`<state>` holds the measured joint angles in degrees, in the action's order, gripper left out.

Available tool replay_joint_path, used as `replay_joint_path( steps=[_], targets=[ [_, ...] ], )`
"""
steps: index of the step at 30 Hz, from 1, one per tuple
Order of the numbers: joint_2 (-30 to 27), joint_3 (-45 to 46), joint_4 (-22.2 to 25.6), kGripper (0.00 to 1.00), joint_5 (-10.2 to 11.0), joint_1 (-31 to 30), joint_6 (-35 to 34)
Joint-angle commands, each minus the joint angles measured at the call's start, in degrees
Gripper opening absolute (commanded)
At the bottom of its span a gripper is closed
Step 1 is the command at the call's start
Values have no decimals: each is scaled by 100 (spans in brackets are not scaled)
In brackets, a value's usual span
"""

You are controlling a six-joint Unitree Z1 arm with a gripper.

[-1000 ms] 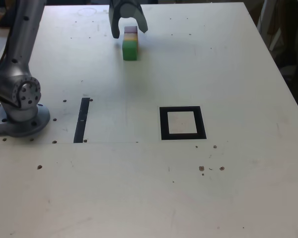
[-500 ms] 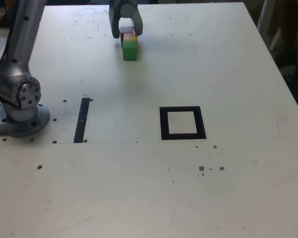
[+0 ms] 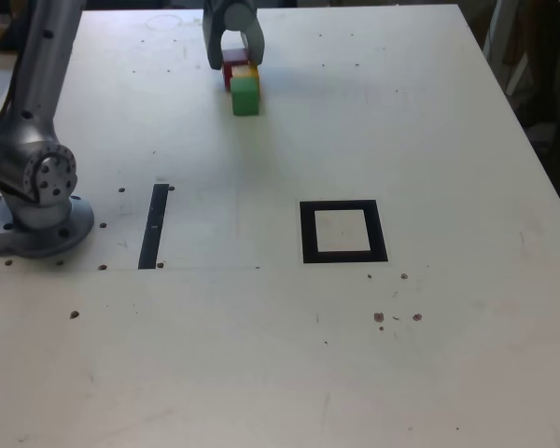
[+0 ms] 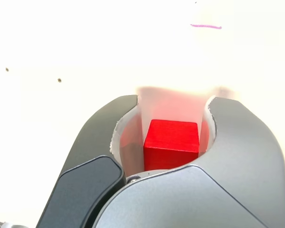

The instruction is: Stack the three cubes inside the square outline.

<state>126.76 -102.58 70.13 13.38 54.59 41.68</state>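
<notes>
**Pincer around the red cube at the far end of the bench**

The red cube [image 4: 171, 144] sits between the two fingers of the pincer [image 3: 233, 58], whose jaws stand spread on either side of it; whether they touch it cannot be told. In the exterior view the yellow cube [image 3: 251, 71] lies just beside the red one, with the green cube [image 3: 245, 95] touching in front. The square outline [image 3: 343, 231] lies well apart, nearer the camera, on the pale bench [image 3: 429, 140]. A thin black strip [image 3: 154, 225] lies towards the exterior view's left, near the arm's base [image 3: 39, 219].
</notes>
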Motion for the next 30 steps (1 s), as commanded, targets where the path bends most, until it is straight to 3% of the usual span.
replay_joint_path(
  steps=[1, 11, 20, 30],
  targets=[
    [-171, -70, 68, 39, -3, -59, 6],
    [-682, -277, 464, 39, 16, -666, -132],
    [-1212, -126, 894, 39, -11, -1851, -722],
    [-1966, 795, 913, 38, -297, -3390, -1819]
  ],
)
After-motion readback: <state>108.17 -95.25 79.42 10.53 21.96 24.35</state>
